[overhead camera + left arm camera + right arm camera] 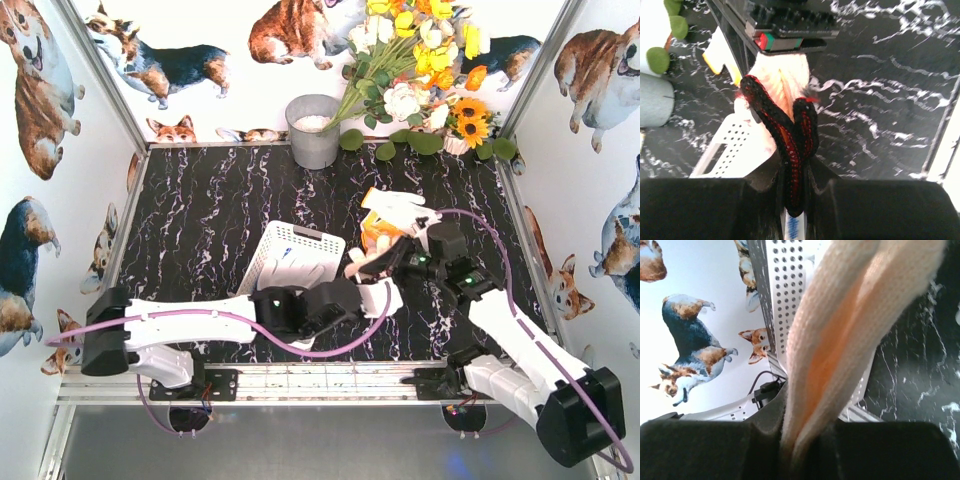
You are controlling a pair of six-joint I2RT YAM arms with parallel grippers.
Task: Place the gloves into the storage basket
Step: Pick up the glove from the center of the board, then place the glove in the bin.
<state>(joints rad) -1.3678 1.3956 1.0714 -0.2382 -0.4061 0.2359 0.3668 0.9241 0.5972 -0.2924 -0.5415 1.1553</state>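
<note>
Left hand (795, 192) is pinched shut on the dark, red-stitched cuff of a cream knit glove (785, 80). Right hand (800, 440) clamps the same glove's other end, above the black marbled bench (200, 210). Just left of them sits the white perforated plastic basket (290, 250). Farther back lie loose cream gloves with orange-yellow trim (395, 212).

left pincer (792, 197) clamped on cream glove (785, 80); white basket (732, 145) just beside, marbled table (880, 100)

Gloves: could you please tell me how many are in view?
3 at least: a red-trimmed glove gripped by the left gripper and apparently the right gripper; a second glove in the storage basket; a yellow-trimmed heap behind them on the table, possibly hiding more.
</note>
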